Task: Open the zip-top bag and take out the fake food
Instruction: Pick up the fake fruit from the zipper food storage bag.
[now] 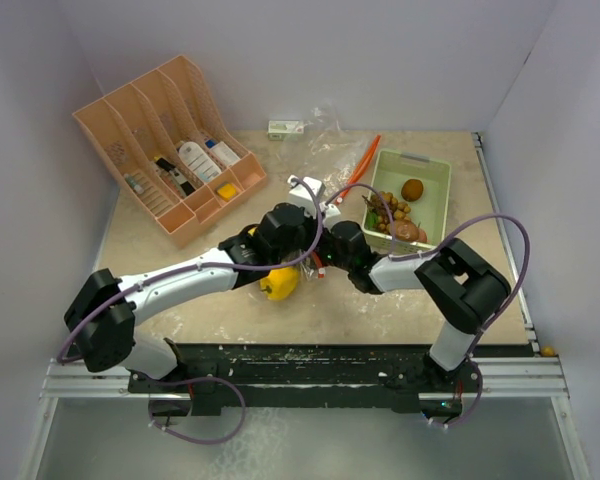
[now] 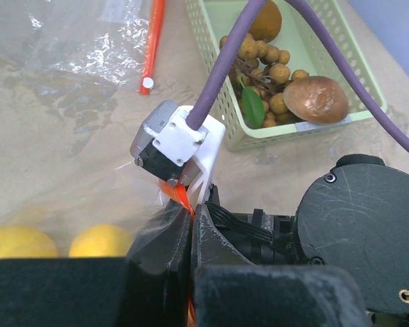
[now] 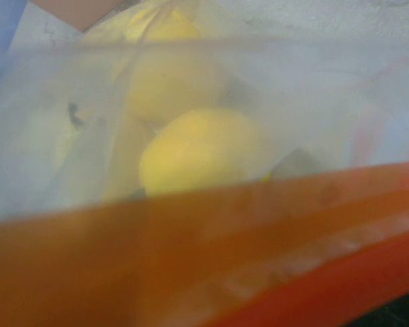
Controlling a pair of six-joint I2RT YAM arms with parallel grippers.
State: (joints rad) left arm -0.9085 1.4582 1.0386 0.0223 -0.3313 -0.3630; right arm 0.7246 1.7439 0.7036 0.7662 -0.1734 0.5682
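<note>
The zip-top bag (image 1: 292,268) lies at mid-table with yellow fake food (image 1: 280,283) inside. My left gripper (image 1: 305,250) is shut on the bag's orange zip strip (image 2: 180,197); its jaws (image 2: 191,214) are pressed together on it. Two yellow pieces (image 2: 102,240) show through the plastic beside it. My right gripper (image 1: 326,258) meets the left one at the same strip. In the right wrist view the orange strip (image 3: 191,259) fills the lower frame and hides the fingers, and yellow pieces (image 3: 204,146) show behind the film.
A green basket (image 1: 415,156) at right holds brown and reddish fake food (image 2: 315,99). A second clear bag (image 1: 325,130) with an orange strip (image 2: 153,41) lies at the back. An orange rack (image 1: 170,140) stands back left, with a small white box (image 1: 286,127) nearby.
</note>
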